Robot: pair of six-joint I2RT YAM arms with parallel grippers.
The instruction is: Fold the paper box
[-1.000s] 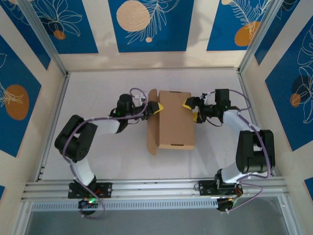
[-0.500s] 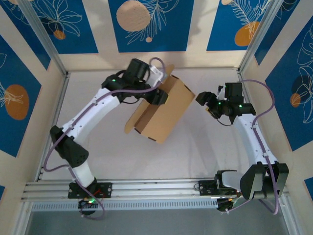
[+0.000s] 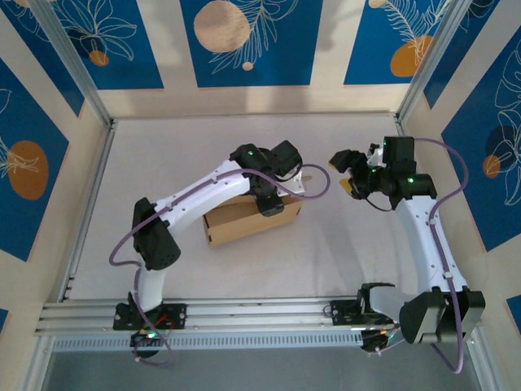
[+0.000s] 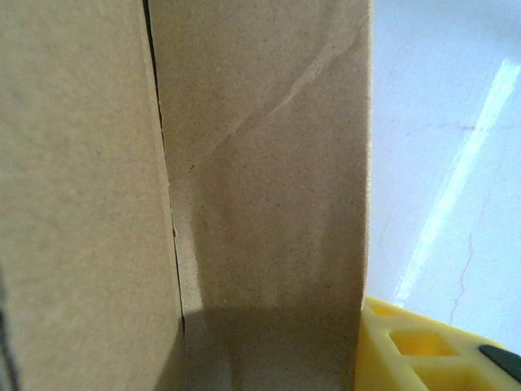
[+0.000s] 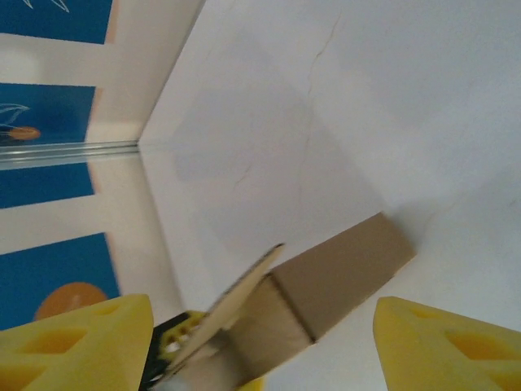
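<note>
The paper box (image 3: 244,221) lay on the white surface (image 3: 163,155), a shallow brown block set at a slight slant, its right end a little farther back than its left in the overhead view. The left pincer (image 3: 273,202) sat on the box's right end, reaching it from the box's far side, and it was closing on the cardboard there. In the left wrist view a creased brown panel of the box (image 4: 260,187) stood pressed against the inner face of one yellow finger (image 4: 415,350). A thin dark seam ran down the cardboard to the left of that panel, and the bare surface (image 4: 456,122) showed past the panel's right edge. The other finger was hidden behind the cardboard. The right pincer (image 3: 343,173) hung to the right of the box and somewhat farther back, apart from it and touching nothing, its jaws released and spread wide. In the right wrist view its two yellow fingers (image 5: 77,342) stood well to either side of the box (image 5: 346,277), which lay some way off with one narrow end turned toward that camera. A paler flap (image 5: 236,301) rose at a slant from that same end, just beside the dark body of the left pincer.
</note>
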